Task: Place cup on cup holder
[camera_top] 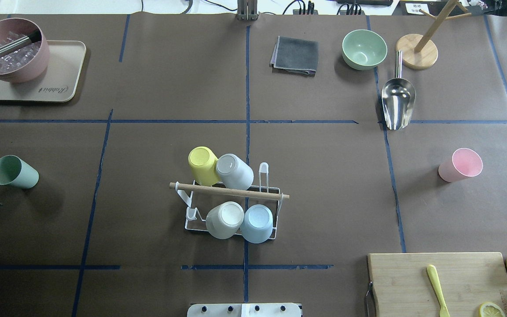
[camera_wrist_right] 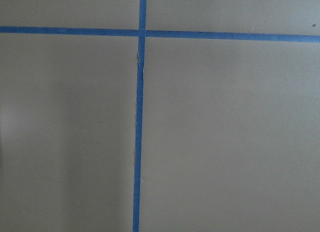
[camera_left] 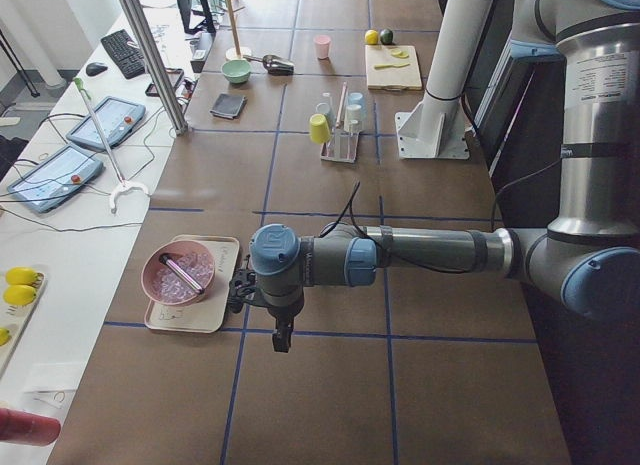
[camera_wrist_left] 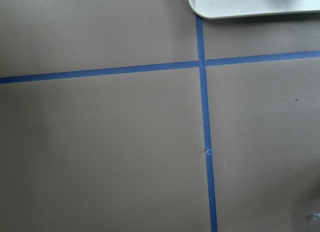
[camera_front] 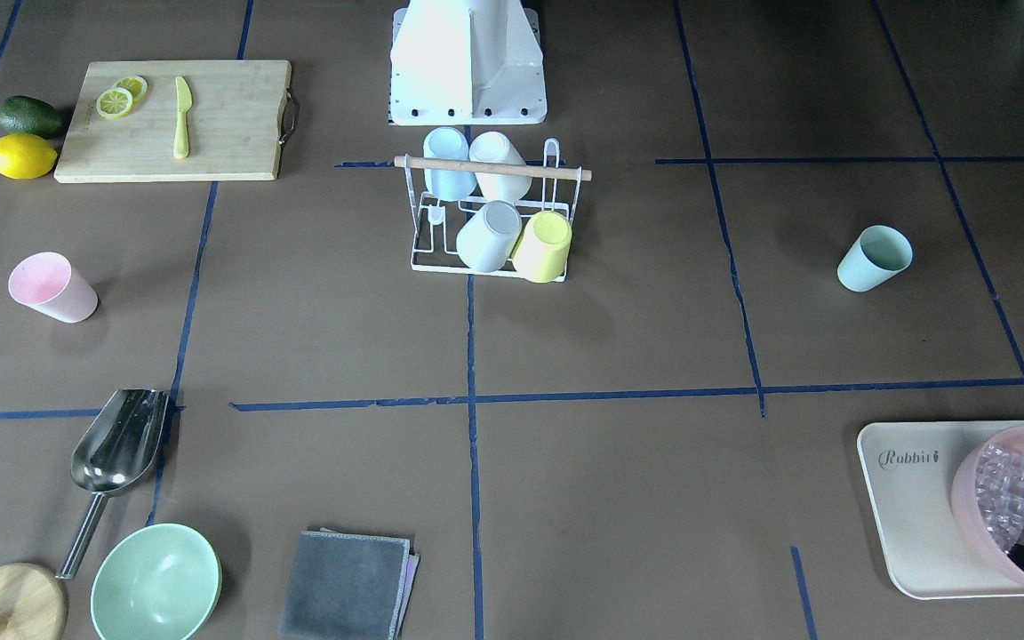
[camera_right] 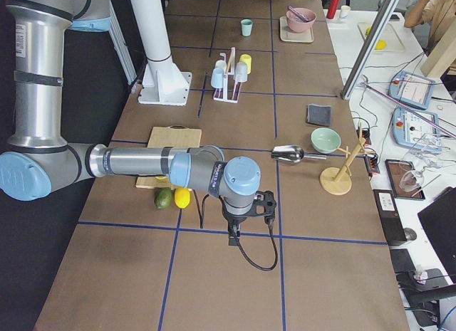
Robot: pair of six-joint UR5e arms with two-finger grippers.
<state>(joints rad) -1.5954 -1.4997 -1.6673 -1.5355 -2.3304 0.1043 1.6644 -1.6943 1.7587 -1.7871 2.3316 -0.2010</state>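
The cup holder (camera_front: 494, 167) is a white wire rack with a wooden rod handle, standing mid-table in front of the robot base; it also shows in the overhead view (camera_top: 227, 191). It carries several upturned cups: yellow, grey, white and light blue. A loose mint-green cup (camera_top: 13, 171) stands on the robot's left side and also shows in the front-facing view (camera_front: 873, 258). A loose pink cup (camera_top: 460, 164) stands on the right side. Both grippers show only in the side views: the left gripper (camera_left: 289, 322) beyond the tray, the right gripper (camera_right: 265, 203) past the lemon. I cannot tell whether they are open.
A beige tray (camera_top: 60, 88) holds a pink bowl of ice at the far left. A grey cloth (camera_top: 295, 55), green bowl (camera_top: 363, 48), metal scoop (camera_top: 396, 101) and wooden stand (camera_top: 416, 57) lie at the far side. A cutting board (camera_top: 434, 281), lemon and avocado sit near right.
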